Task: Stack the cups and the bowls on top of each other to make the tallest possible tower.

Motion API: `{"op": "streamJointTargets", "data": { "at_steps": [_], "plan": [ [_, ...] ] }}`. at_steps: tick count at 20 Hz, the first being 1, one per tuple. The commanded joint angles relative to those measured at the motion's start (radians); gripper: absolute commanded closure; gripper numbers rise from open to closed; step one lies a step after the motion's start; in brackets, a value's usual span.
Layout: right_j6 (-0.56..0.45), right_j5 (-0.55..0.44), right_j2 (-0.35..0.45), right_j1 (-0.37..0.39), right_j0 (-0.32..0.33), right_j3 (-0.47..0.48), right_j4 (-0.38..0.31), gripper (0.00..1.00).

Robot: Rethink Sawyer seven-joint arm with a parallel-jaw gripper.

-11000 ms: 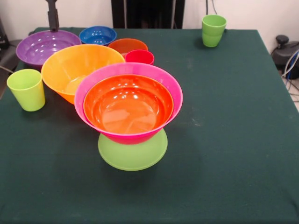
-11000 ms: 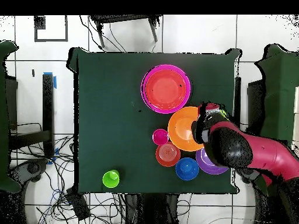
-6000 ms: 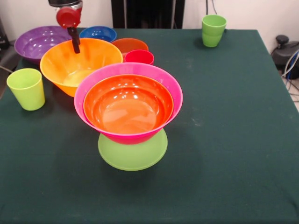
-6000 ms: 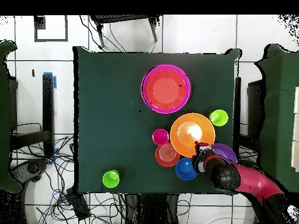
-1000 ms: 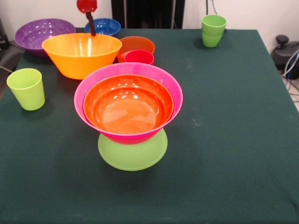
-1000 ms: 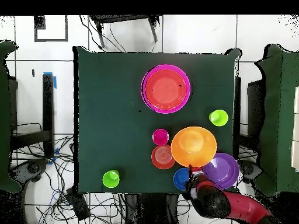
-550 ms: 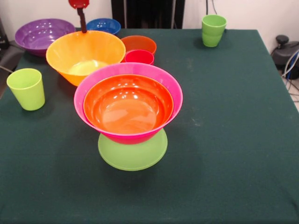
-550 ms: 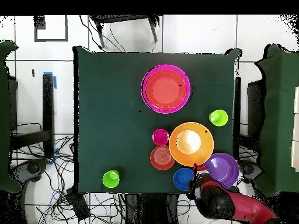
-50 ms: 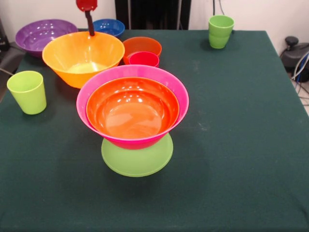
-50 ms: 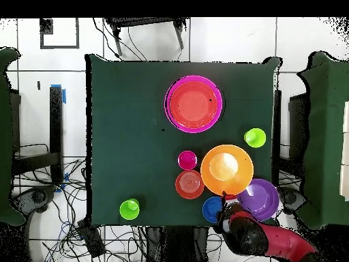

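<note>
Reaching down from above, the tool point(image 9: 90, 26) grips the yellow-orange bowl's point(image 9: 83, 58) far rim.

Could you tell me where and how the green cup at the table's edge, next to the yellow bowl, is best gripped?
By its rim, from straight above. The green cup stands upright, mouth open, apart from the yellow bowl. One finger inside and one outside the wall should probably hold it; its tapered sides might slip in a side grasp.

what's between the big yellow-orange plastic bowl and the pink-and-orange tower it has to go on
Nothing visible stands between them. The large yellow-orange plastic bowl sits just behind the tower, with the small red-pink cup off to one side. The gripper is at the bowl's far rim.
</note>
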State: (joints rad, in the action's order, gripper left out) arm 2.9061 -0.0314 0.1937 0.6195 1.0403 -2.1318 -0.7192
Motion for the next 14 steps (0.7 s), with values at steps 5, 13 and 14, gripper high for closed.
{"op": "streamJointTargets", "data": {
  "at_steps": [5,13,14],
  "plan": [
    [-0.009,0.041,0.006,-0.096,-0.073,0.100,-0.009,0.00],
    [-0.010,0.036,-0.008,-0.086,-0.092,0.102,-0.007,1.00],
    [-0.013,0.031,-0.009,-0.083,-0.095,0.104,-0.007,1.00]
  ]
}}
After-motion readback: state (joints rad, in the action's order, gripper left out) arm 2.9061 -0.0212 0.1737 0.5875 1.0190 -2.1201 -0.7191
